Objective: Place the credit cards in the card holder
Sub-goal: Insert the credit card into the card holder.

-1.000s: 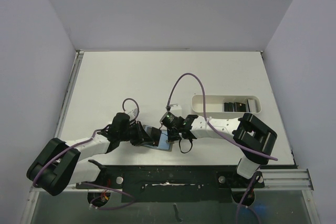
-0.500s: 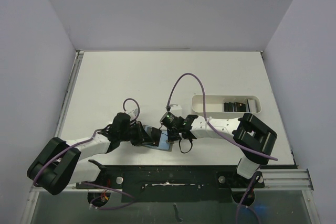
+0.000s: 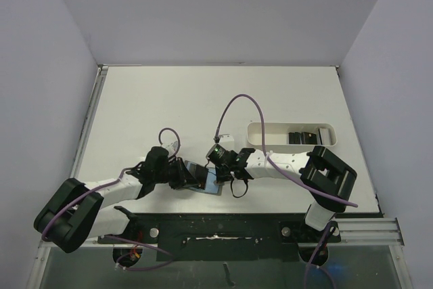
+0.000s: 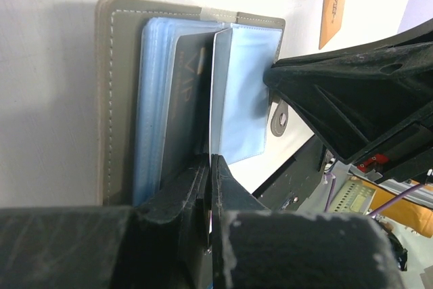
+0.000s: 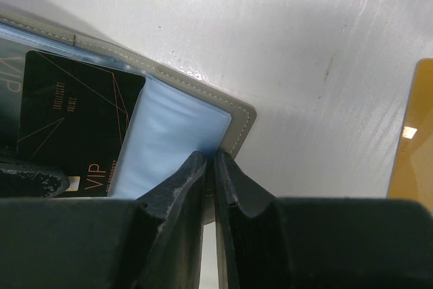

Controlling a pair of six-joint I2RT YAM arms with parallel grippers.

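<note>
The card holder (image 3: 210, 183) lies open near the table's front edge between both grippers, grey cover (image 4: 109, 99) down and light blue pockets up. One black credit card (image 4: 186, 89) marked VIP sits among the blue pockets, also seen in the right wrist view (image 5: 74, 123). My left gripper (image 4: 211, 164) is shut on a black credit card that stands upright. My right gripper (image 5: 215, 160) is shut on the corner of the grey cover (image 5: 238, 118). More dark credit cards (image 3: 302, 138) lie in the white tray (image 3: 260, 137).
The white oblong tray stands to the right of the card holder. An orange label (image 5: 413, 133) lies on the table close by the right gripper. The right gripper's black body (image 4: 352, 99) reaches in just past the card holder's snap tab (image 4: 278, 121).
The left wrist has shifted very slightly toward the near edge. Both grips and the card holder stay as they were.
</note>
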